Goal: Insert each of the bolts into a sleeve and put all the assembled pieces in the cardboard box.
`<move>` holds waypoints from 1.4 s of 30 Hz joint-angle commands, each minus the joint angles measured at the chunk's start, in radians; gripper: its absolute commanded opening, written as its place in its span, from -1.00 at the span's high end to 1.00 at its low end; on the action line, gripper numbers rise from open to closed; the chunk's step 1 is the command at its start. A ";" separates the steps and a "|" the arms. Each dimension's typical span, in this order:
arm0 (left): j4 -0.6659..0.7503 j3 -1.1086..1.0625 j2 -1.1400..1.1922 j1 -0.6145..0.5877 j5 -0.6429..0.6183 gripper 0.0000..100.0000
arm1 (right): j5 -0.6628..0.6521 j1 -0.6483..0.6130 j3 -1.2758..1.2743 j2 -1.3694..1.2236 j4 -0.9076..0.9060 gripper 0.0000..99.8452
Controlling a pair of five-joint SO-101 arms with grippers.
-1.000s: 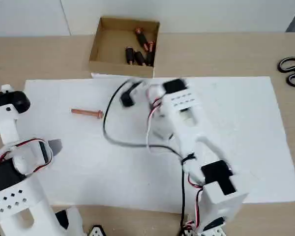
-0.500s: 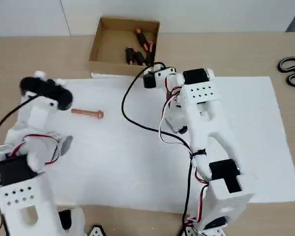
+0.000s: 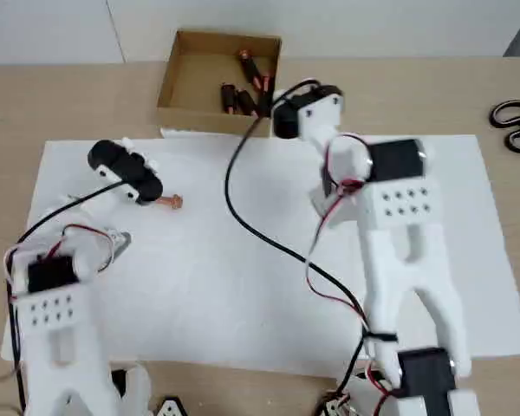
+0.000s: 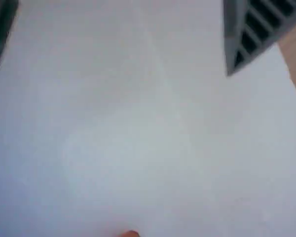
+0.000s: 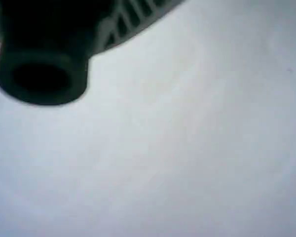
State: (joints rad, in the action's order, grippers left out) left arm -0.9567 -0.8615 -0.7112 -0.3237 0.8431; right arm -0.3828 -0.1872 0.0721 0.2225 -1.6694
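A copper bolt [image 3: 170, 202] lies on the white paper, partly under my left gripper [image 3: 143, 185], which hangs just above it. In the left wrist view the left gripper [image 4: 118, 54] stands open, fingers [image 4: 244, 39] wide apart, and the bolt's tip [image 4: 130, 233] peeks in at the edge. My right gripper [image 3: 296, 113] is above the paper, right of the middle and short of the cardboard box [image 3: 169, 80]. It is shut on a black sleeve [image 5: 39, 74] whose hollow end faces the right wrist camera. Several assembled pieces [image 3: 243, 94] lie in the box.
The white paper sheet [image 3: 243, 286] covers the middle of the wooden table. Black scissors [image 3: 516, 121] lie at the far right. A black cable [image 3: 260, 234] trails across the paper from the right arm.
The left arm has swung out from the near left corner over the bolt. The right arm has swung to the right over the paper, carrying the sleeve.
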 commanded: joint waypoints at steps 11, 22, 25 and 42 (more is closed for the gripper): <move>-0.364 0.779 0.727 0.089 0.044 0.45 | 0.014 0.130 -0.028 0.104 -0.004 0.99; -0.585 1.337 1.221 0.150 0.169 0.45 | 0.014 0.130 -0.029 0.102 -0.002 0.99; -0.631 1.440 1.323 0.173 0.181 0.45 | 0.014 0.128 -0.029 0.102 -0.002 0.99; -0.686 1.715 1.622 0.206 0.181 0.67 | 0.014 0.127 -0.029 0.102 -0.002 0.99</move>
State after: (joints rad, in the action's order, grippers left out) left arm -1.6471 0.8002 0.9045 -0.1151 1.0257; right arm -0.3828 -0.0675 0.0384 0.2869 -1.6709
